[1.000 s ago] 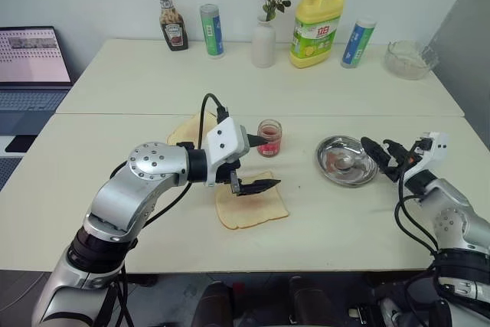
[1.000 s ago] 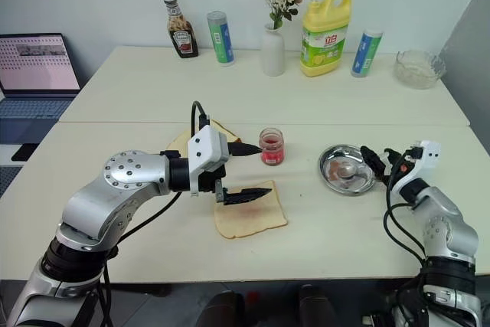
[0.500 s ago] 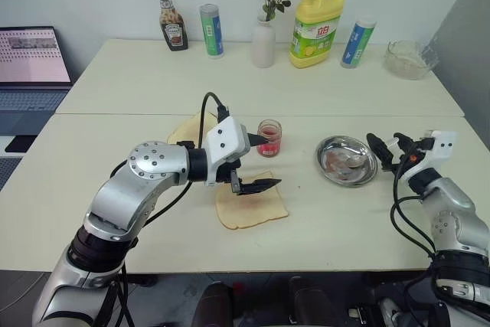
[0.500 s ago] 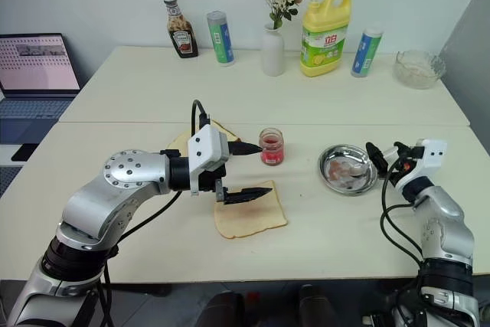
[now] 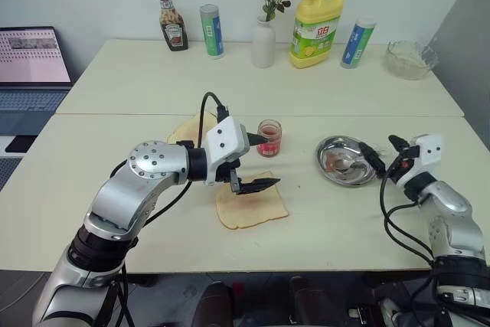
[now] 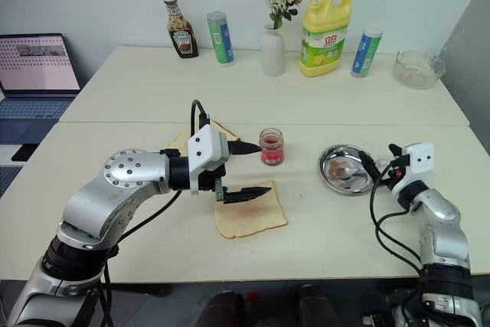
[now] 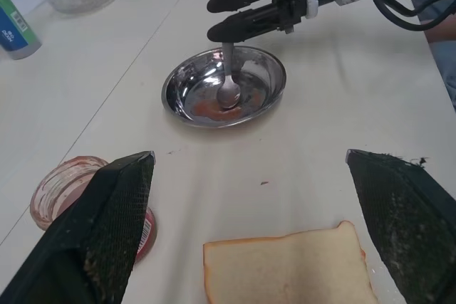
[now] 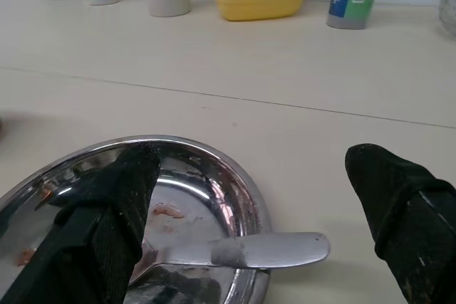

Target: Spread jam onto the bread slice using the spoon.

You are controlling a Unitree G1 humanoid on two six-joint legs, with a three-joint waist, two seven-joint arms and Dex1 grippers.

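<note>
While the small shiny silver metal spoon (image 7: 229, 83) lies in the round steel dish (image 5: 331, 151) with its bowl among pinkish-red smears and its handle resting over the rim, the right gripper (image 5: 380, 158) sits just past that rim with its two black fingers spread apart, holding nothing. The left gripper (image 5: 259, 161) hangs with its fingers apart too, the lower one well above the pale tan, roughly square bread slice (image 5: 251, 204), which lies flat on the cream table (image 5: 153, 89). The short clear glass jar of reddish-pink jam (image 5: 269, 138) stands just beyond the slice.
</note>
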